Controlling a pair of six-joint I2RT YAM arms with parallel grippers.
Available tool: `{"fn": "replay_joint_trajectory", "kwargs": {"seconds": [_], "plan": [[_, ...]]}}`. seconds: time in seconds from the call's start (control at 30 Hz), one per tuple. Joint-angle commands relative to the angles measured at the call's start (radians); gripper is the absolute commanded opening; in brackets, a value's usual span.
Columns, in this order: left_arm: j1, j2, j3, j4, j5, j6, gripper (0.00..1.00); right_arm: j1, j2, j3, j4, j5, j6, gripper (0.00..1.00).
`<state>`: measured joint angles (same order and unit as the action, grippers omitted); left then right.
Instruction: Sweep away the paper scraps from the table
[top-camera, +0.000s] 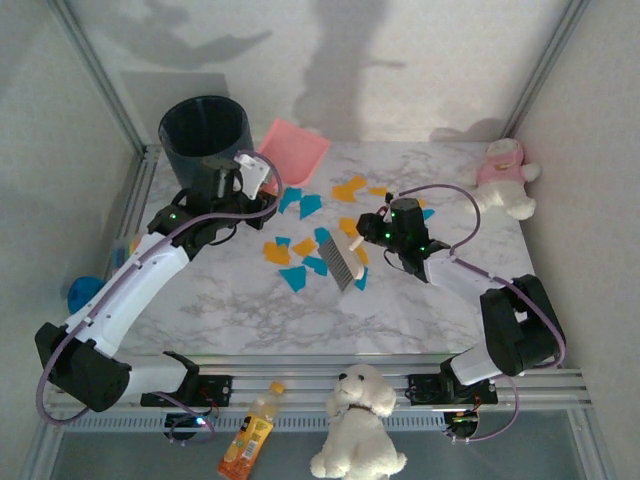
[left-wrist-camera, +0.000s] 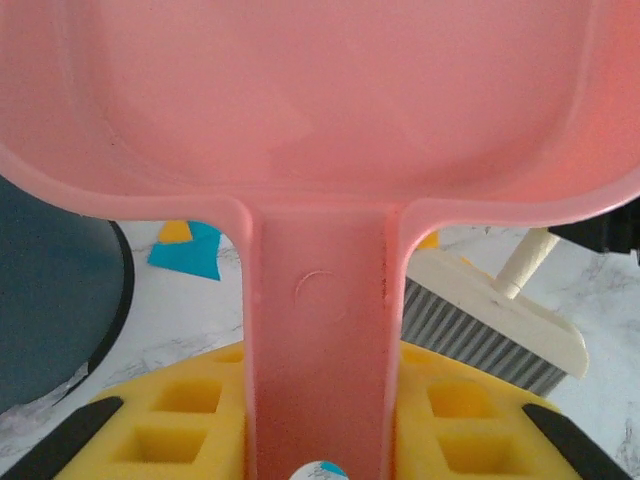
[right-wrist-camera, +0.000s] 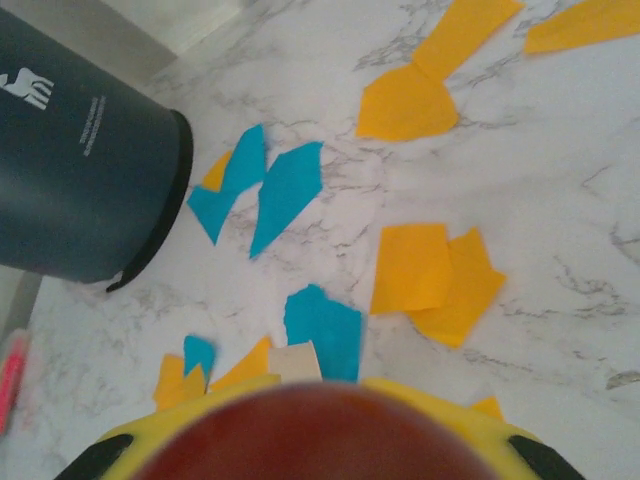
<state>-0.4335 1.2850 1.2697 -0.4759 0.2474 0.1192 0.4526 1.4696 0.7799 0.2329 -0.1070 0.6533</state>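
Top external: looks down from high behind the arm bases (top-camera: 190, 385) onto the table (top-camera: 230, 310). Wrist views: sit close, low; share paper scraps (right-wrist-camera: 430, 270), dark bin (right-wrist-camera: 80, 160) with overhead.

Enclosure: plain pale grey walls (top-camera: 400, 60) on three sides, silver corner posts (top-camera: 97, 75), diffuse light, soft shadows (top-camera: 340, 50) on back wall.

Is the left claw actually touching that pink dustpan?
Touching. In the left wrist view, the handle of the pink dustpan runs between the yellow pads of the left gripper, pressed against both with no gap.
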Motion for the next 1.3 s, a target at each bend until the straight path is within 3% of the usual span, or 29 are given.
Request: {"fn": "replay_joint_trajectory", "kwargs": {"seconds": [0.0,0.37,0.83,1.27], "plan": [[-0.021,-0.016,-0.01,-0.011,0.022,0.043,0.0,0.007,-0.046,-0.002,-0.062,0.123,-0.047,0.0],[-0.075,0.013,-0.027,-0.052,0.018,0.107,0.0,0.008,-0.241,-0.04,-0.318,0.379,-0.17,0.0],[-0.143,0.074,-0.042,-0.13,-0.045,0.166,0.0,-0.027,-0.406,-0.029,-0.288,0.299,-0.147,0.0],[-0.235,0.2,-0.049,-0.264,-0.128,0.285,0.0,-0.054,-0.429,-0.017,-0.333,0.374,-0.249,0.0]]}}
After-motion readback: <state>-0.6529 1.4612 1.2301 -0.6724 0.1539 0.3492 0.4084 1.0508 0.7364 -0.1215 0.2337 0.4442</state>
